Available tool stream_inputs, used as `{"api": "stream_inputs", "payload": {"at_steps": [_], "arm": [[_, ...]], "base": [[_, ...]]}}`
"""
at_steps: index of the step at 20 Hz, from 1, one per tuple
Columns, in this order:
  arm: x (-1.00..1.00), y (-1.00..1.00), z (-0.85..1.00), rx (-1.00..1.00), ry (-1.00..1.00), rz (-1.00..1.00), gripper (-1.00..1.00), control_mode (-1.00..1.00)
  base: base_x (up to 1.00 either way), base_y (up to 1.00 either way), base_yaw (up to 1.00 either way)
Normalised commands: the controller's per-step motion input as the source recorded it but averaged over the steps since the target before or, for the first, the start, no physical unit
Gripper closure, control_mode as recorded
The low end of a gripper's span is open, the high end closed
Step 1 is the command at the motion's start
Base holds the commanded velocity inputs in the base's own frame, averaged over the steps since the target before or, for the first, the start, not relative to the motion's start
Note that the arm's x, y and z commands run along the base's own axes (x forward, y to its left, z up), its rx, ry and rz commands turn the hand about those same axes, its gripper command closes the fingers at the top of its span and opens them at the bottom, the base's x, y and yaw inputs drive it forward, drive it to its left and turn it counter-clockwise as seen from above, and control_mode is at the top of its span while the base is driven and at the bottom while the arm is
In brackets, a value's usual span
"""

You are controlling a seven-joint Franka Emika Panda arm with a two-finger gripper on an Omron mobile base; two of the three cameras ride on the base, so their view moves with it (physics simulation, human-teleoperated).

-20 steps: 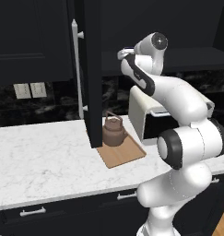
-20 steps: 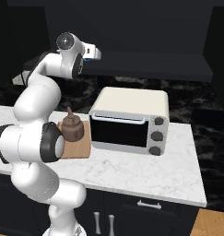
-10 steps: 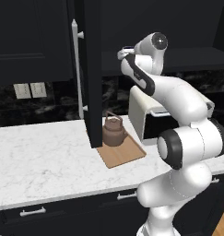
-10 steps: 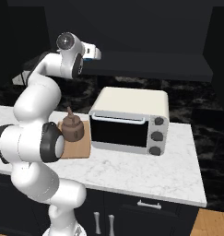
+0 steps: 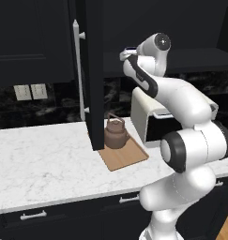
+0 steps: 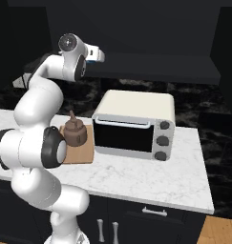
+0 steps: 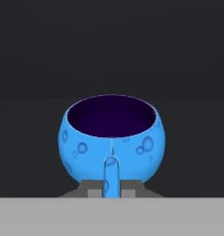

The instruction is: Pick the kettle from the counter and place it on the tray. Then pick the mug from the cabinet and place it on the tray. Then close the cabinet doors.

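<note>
My hand is reaching into the black upper wall cabinet point(image 5: 148, 28), whose tall flat black door panel point(image 5: 93, 75) with its long vertical silver bar handle stands swung out over the long white marble-patterned counter point(image 5: 40, 159). Down there the squat round brown kettle point(image 5: 116, 134) already sits on the flat tan wooden tray point(image 5: 127, 157), so as I read it I am on the mug step. My gripper point(image 7: 111, 191) is closed on the side handle of the small bright blue mug point(image 7: 112, 138) with the dark purple-blue inside, which stands upright on the dark shelf. To do this well I should lift only a little, keep the rim level, and draw straight back out before swinging down, minding the open door on my left; a pinch on a thin handle lets the cup swing, so I should go slowly. The hand view gives me the grip itself and the mug; the base views give me what it lacks: the kettle's place on the tray, the free board beside it, and, in the right base view, the white toaster oven point(image 6: 136, 124) just beside the tray.
</note>
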Motion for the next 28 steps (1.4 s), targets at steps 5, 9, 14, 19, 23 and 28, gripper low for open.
{"api": "stream_inputs", "payload": {"at_steps": [5,9,14,19,23,28], "arm": [[-0.33,-0.02,-0.05,0.0,-0.01,0.0,1.0,-1.0],[-0.78,-0.04,-0.12,0.0,-0.14,0.0,1.0,-1.0],[-0.98,-0.42,0.0,0.05,-0.15,0.01,1.0,-1.0],[-1.0,-0.21,0.17,0.0,-0.1,0.06,1.0,-1.0],[-1.0,0.0,0.11,0.0,-0.01,0.18,1.0,-1.0],[-1.0,0.0,-0.05,-0.05,0.0,0.36,1.0,-1.0]], "base": [[0.0,0.0,0.0],[0.0,0.0,0.0],[0.0,0.0,0.0],[0.0,0.0,0.0],[0.0,0.0,0.0],[0.0,0.0,0.0]]}}
